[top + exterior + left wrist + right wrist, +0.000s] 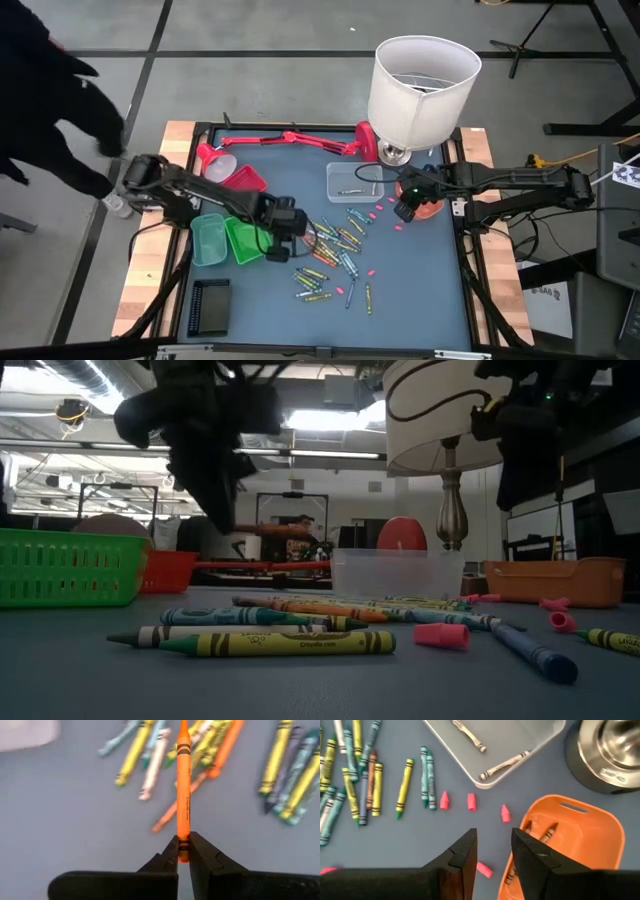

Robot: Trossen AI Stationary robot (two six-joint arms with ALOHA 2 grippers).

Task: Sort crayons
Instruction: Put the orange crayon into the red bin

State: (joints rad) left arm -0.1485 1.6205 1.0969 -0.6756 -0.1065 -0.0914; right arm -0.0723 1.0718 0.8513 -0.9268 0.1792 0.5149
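Blue-grey matting covers a wood-edged table (150, 262) on a concrete workshop floor, where two dark robot arms work amid scattered crayons (335, 252) strewn across the centre and lower centre of the overhead frame. At centre left, the left gripper (296, 228) is closed tight on the end of an orange crayon (183, 790), which juts straight out between its fingers above the loose pile in the left wrist view. Just to its left sit two green trays (228, 240), with a red tray (243, 181) above them and a black tray (210, 306) at lower left. At centre right, the right gripper (405, 207) hangs over the edge of an orange tray (580, 832), its fingers (462, 855) parted with nothing between them; a few crayons lie inside that tray. A clear tray (355, 182) at upper centre holds two pale crayons, and small pink bits (471, 801) dot the mat beside it. A white-shaded lamp (420, 90) stands at the upper right of the table, a red desk lamp (285, 140) lies along its top edge, and a person's dark-clothed body and legs fill the upper left corner.
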